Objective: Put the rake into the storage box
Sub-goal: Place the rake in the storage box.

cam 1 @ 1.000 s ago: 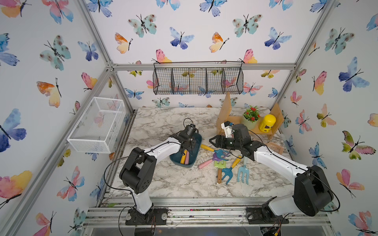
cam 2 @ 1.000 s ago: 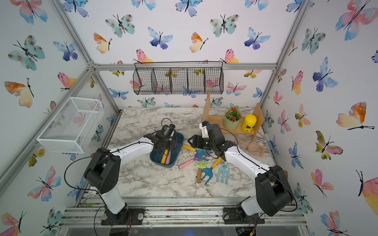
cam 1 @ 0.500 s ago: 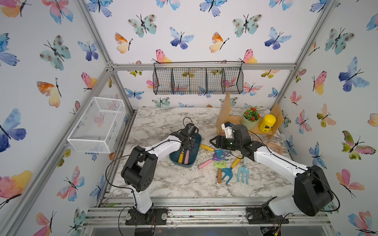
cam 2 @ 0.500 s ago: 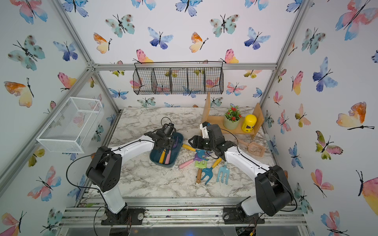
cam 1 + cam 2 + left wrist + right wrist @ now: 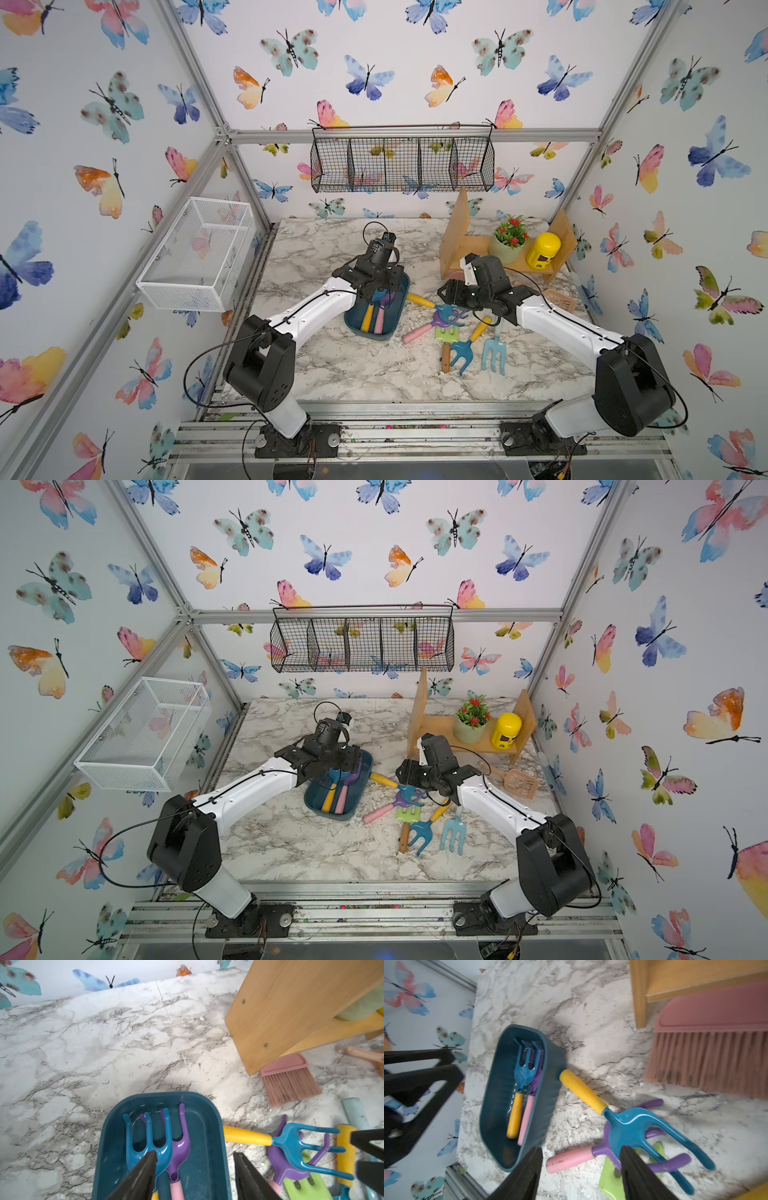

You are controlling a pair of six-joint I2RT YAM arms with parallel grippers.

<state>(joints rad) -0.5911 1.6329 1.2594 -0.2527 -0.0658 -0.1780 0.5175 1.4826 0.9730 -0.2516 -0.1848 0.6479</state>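
Now the blue rake (image 5: pixel 145 1136) lies in the storage box (image 5: pixel 204 1142) beside a purple rake (image 5: pixel 181 1147). The left pincer (image 5: pixel 195 1154) above is spread wide and empty, so it rests free. The right pincer (image 5: pixel 581 1148) hovers spread over a spare rake (image 5: pixel 629 1124).

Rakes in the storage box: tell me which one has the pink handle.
The purple-headed rake; the blue-headed rake beside it has a yellow handle.
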